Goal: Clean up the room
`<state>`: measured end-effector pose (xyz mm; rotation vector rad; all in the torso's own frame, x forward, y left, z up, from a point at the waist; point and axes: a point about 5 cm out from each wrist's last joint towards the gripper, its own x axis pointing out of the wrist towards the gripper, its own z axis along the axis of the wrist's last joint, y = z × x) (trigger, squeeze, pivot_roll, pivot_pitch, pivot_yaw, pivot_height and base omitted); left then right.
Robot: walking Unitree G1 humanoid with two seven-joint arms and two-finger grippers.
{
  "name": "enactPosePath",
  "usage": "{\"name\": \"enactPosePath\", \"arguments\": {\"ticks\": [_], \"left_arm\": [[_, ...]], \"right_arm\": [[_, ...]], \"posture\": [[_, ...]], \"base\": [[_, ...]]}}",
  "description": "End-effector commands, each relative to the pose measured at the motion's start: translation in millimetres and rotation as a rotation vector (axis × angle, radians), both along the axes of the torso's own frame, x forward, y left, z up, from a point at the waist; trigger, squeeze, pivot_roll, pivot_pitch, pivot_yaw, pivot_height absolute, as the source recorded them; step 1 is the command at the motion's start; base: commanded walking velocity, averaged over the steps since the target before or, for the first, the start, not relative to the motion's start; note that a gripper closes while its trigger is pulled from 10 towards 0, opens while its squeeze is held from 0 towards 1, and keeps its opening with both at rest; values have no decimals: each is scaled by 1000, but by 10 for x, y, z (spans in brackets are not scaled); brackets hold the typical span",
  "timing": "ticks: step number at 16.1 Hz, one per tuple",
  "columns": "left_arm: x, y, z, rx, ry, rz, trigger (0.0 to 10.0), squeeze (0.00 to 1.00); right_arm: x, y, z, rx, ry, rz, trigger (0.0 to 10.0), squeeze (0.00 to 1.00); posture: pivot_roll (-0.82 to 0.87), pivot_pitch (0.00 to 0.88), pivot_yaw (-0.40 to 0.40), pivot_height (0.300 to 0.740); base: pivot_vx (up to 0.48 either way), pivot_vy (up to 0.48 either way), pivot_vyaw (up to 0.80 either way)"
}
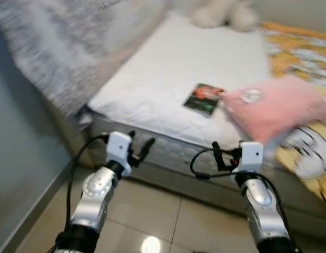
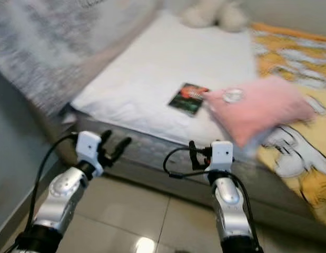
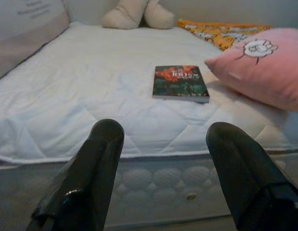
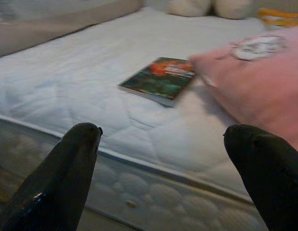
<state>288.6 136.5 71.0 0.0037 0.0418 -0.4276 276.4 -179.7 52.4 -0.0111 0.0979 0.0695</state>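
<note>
While the left gripper (image 3: 161, 159) and right gripper (image 4: 163, 163) are hovering spread and empty short of the mattress (image 1: 152, 100), the book (image 1: 204, 98) is lying at twelve o'clock, touching the pink pillow (image 1: 276, 108), likely awaiting pickup.

White quilted mattress (image 3: 91, 106), pink pillow (image 3: 264, 67) w/ white flower, dark green/orange book (image 3: 180, 83), yellow cartoon-print sheet (image 1: 305, 58).
</note>
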Motion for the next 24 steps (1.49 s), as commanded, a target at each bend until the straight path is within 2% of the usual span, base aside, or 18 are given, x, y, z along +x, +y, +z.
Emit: {"name": "enactPosePath", "arguments": {"ticks": [1, 2, 3, 4, 5, 6, 7, 8, 10, 11, 12, 15, 16, 17, 18, 19, 21, 24], "left_arm": [[21, -56, 10, -50, 10, 28, 10000, 0], [0, 135, 18, -102, -1, 179, 10000, 0], [-95, 310, -20, -120, 8, 275, 10000, 0], [-204, 326, -23, -115, 0, 252, 10000, 0], [-230, 279, -6, -100, -7, 225, 10000, 0], [-221, 260, 3, -97, -9, 223, 10000, 0], [-154, 226, 56, -111, -32, 231, 10000, 0], [-98, 236, 138, -119, -73, 260, 10000, 0], [-63, 273, 346, -29, -193, 300, 10000, 0], [-67, 236, 418, -26, -230, 272, 10000, 1000], [-62, 195, 430, -50, -221, 249, 10000, 1000], [-35, 167, 281, 18, -151, 254, 10000, 1000], [-34, 161, 221, 65, -126, 241, 10000, 1000], [-54, 107, 224, 4, -111, 165, 10000, 1000], [-64, 75, 233, -19, -106, 120, 10000, 1000], [-34, 47, 241, -24, -106, 101, 10000, 0], [28, 25, 241, 3, -106, 125, 10000, 0], [37, 33, 225, 13, -111, 133, 10000, 0]], "right_arm": [[-5, -116, 35, -9, -22, -43, 10000, 0], [-34, -171, 48, -1, -37, -79, 10000, 0], [-93, -248, 64, -11, -60, -129, 10000, 0], [-173, -331, 64, -22, -77, -186, 10000, 0], [-221, -404, 57, -20, -89, -256, 10000, 0], [-238, -452, 44, -1, -88, -304, 10000, 0], [-229, -530, 42, 29, -92, -382, 10000, 0], [-179, -510, 100, 12, -118, -361, 10000, 0], [-113, -431, 225, -55, -178, -292, 10000, 0], [-106, -407, 262, -78, -195, -272, 10000, 0], [-104, -389, 263, -87, -190, -253, 10000, 0], [-112, -367, 219, -84, -165, -237, 10000, 0], [-120, -367, 203, -86, -154, -230, 10000, 0], [-122, -367, 192, -87, -144, -226, 10000, 0], [-119, -366, 188, -87, -138, -224, 10000, 0], [-108, -342, 181, -91, -129, -206, 10000, 0], [-81, -303, 171, -96, -118, -193, 10000, 0], [-87, -323, 175, -96, -118, -201, 10000, 0]], "posture": [[-70, 0, -6, 740], [-79, 0, -1, 740], [-79, 0, -1, 740], [-73, 0, -4, 740], [-66, 0, -5, 740], [-63, 0, -5, 740], [-61, 0, -3, 740], [-62, 0, 0, 740], [-65, 0, 0, 740], [-64, 0, 0, 740], [-66, 0, 2, 740], [-76, 0, 2, 740], [-76, 0, -1, 740], [-79, 0, -1, 740], [-79, 0, -1, 740], [-82, 0, 2, 740], [-87, 0, 6, 740], [-91, 0, 11, 740]], "base": [[0, 0, -731], [0, 0, -731], [0, 0, -731], [0, 0, -738], [0, 0, -738], [0, 0, -725], [0, 0, 0], [0, 0, 0], [0, 0, 0], [0, 0, 0], [0, 0, 0], [0, 0, 0], [0, 0, 0], [0, 0, 0], [0, 0, 0], [0, 0, 0], [398, -266, -638], [233, -87, -800]]}}
